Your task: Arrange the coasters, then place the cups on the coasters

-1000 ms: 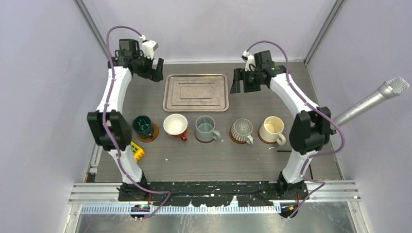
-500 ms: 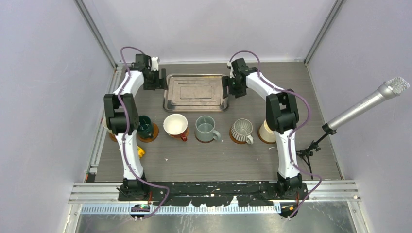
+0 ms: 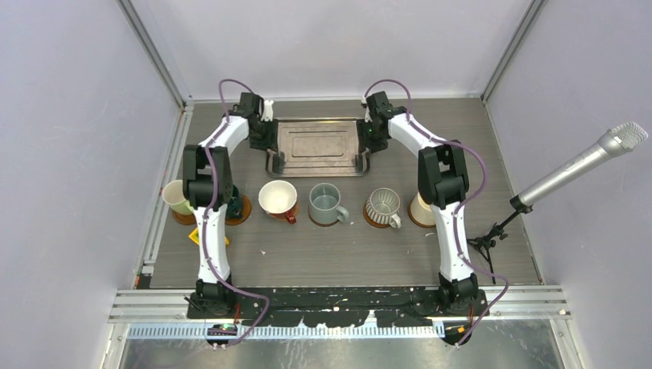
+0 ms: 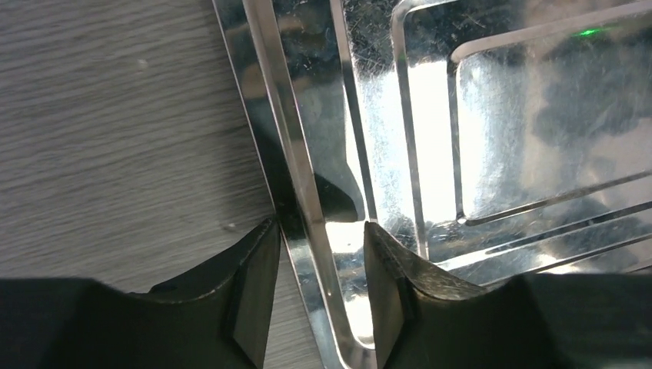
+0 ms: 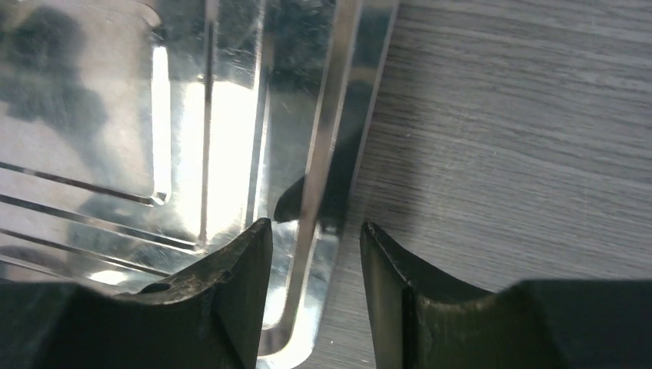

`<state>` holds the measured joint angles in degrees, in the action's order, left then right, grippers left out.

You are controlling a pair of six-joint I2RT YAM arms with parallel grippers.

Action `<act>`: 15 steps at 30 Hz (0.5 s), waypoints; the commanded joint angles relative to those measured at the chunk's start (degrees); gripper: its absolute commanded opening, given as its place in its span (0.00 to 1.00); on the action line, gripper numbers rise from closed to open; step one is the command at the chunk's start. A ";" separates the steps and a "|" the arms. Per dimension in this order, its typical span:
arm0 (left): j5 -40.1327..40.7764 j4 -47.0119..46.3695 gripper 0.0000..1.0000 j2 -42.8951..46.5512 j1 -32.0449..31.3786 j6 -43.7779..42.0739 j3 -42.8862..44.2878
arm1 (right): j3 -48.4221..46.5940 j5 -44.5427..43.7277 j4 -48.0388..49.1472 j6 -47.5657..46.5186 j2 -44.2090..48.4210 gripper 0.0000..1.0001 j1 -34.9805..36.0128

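Note:
Six cups stand in a row across the table: pale green (image 3: 175, 197), dark green (image 3: 231, 201) half behind my left arm, white with red (image 3: 277, 198), grey-blue (image 3: 324, 203), ribbed (image 3: 382, 204), and cream (image 3: 421, 207) partly behind my right arm. Brown coasters show under them, for instance at the pale green cup (image 3: 183, 219) and the ribbed cup (image 3: 376, 223). My left gripper (image 3: 271, 146) (image 4: 317, 231) straddles the left rim of the silver tray (image 3: 319, 146) (image 4: 492, 138), jaws apart. My right gripper (image 3: 367, 144) (image 5: 315, 227) straddles the tray's (image 5: 77, 100) right rim, with a gap on both sides.
A microphone (image 3: 584, 157) on a stand leans in from the right. A small yellow block (image 3: 196, 237) peeks out beside my left arm. Lilac walls close the table in at the back and both sides.
Both arms have swung inward and down to the tray's two short ends. Both sets of jaws have narrowed around the rims. The pale green cup has come out from behind the left arm.

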<state>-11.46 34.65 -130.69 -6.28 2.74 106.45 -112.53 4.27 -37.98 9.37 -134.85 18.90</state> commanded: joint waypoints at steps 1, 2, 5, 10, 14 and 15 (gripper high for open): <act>-0.97 -2.18 0.44 1.82 -1.87 0.43 -3.28 | 3.27 -1.40 -0.43 -1.21 2.82 0.48 -0.46; -0.98 -2.94 0.45 2.57 -2.19 0.56 -4.49 | 4.32 -1.55 -0.44 -1.52 3.51 0.47 -0.52; -1.37 -3.93 0.44 4.55 -2.80 0.89 -7.29 | 7.63 -1.80 -0.40 -2.20 5.93 0.47 -0.82; -1.16 -5.55 0.41 6.86 -3.08 1.29 -10.73 | 12.11 -1.59 0.10 -2.43 8.82 0.44 -1.28; -2.18 -5.60 0.42 8.56 -3.18 2.15 -12.92 | 14.25 -1.38 0.18 -2.18 10.29 0.50 -1.36; -2.17 -5.73 0.45 9.07 -3.20 2.17 -13.35 | 14.41 -1.40 0.23 -1.94 10.78 0.54 -1.41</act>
<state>-12.01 28.47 -125.03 -9.10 3.29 95.64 -100.14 3.53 -36.05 7.62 -127.28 17.82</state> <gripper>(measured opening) 0.419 0.492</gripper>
